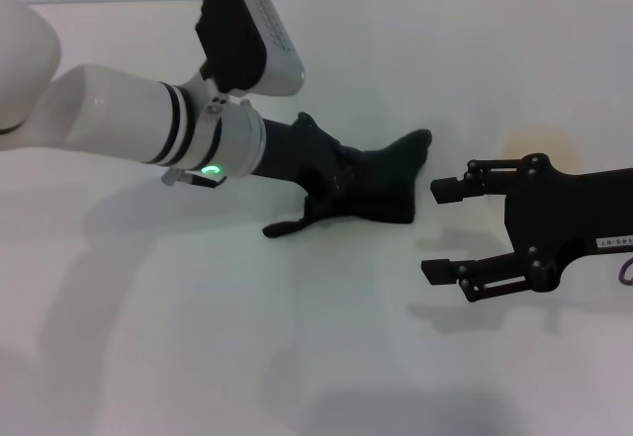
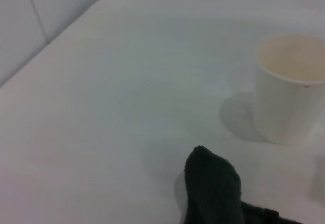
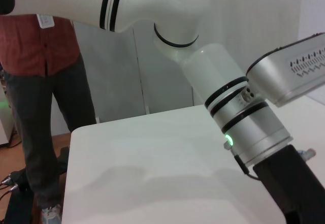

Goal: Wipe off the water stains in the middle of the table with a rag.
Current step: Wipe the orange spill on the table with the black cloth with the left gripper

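The black rag [image 1: 391,184] lies bunched on the white table [image 1: 297,357], near its middle, one pointed corner aimed at my right gripper. My left gripper [image 1: 321,187] reaches in from the left, pressed low onto the rag's left part and shut on the cloth. The left wrist view shows a rag [image 2: 213,193] corner on the white surface. My right gripper [image 1: 432,230] hovers open just right of the rag, holding nothing. The water stains are hidden in every view.
The pale round top of a white paper cup shows beyond my right gripper. The cup [image 2: 292,87] stands past the rag. A person in a red shirt [image 3: 40,82] stands by the table's left end.
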`<state>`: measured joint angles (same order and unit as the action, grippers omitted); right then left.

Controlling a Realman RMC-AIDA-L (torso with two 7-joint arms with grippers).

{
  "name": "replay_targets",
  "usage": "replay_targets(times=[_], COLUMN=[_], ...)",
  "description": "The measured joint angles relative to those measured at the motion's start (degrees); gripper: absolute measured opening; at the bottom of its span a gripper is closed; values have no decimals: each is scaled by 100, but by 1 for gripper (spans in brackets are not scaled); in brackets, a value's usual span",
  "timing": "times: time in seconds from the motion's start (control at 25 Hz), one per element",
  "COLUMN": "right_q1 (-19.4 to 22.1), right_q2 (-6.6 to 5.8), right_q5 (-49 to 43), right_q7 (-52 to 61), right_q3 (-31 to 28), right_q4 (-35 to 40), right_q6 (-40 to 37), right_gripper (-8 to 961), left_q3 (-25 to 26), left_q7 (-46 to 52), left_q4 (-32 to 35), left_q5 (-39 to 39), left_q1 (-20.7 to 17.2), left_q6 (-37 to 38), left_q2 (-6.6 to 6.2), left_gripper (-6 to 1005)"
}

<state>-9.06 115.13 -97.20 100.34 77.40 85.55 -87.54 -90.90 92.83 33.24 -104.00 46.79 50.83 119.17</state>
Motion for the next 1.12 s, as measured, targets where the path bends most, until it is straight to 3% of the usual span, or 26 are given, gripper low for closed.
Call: replay_targets(times=[0.36, 0.8, 0.92, 1.12], right_q1=[2, 18, 18, 18], right_q2=[0, 0, 0, 0], right_q5=[0, -1, -1, -1], right_q7=[3, 12, 12, 56], right_q3=[-6, -6, -3, 5], right_q4=[0, 6, 7, 16], right_q6=[0, 0, 0, 0], right_gripper=[824, 825, 825, 825], left_q3=[371, 379, 266, -444], left_q7=[-28, -69, -147, -173], left_q4=[-19, -19, -20, 8], left_q5=[-307, -330, -267, 252], left_q1=[-57, -74, -62, -48], left_q6=[-93, -127, -72, -57], left_q2=[1, 21, 55, 62], left_gripper=[85, 90, 92, 94])
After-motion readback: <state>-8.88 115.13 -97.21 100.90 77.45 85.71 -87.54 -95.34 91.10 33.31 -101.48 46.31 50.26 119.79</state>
